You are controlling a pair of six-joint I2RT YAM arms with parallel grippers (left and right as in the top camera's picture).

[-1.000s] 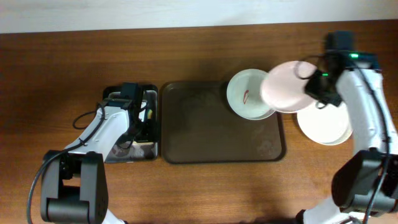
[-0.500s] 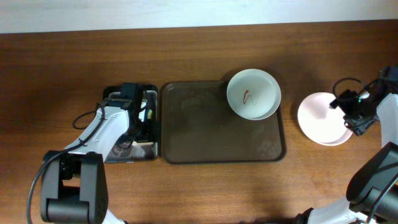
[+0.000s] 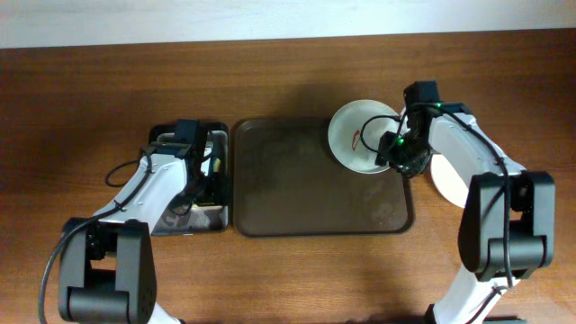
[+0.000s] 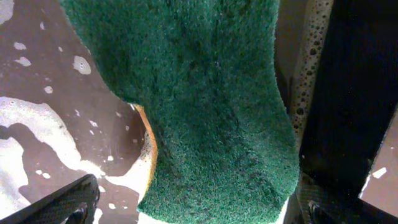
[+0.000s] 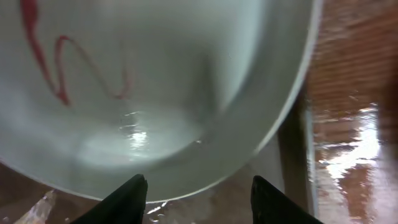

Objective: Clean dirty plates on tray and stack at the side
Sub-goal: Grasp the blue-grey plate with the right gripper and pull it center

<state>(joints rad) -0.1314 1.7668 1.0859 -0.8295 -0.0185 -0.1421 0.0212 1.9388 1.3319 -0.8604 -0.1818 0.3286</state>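
Plate with the red squiggle (image 3: 360, 135) lies right under my right gripper (image 3: 396, 155). On the wrist view the fingers (image 5: 127, 202) stand wide apart, their tips at its rim. It sits in the tray's (image 3: 297, 193) far right corner. Just off the tray's right edge, clean plates (image 3: 447, 184) are stacked on the table (image 3: 288, 81). Against the tray's left edge, my left gripper (image 3: 193, 184) hangs in the black tray (image 3: 221, 216), spread either side of the green sponge (image 4: 205, 106).
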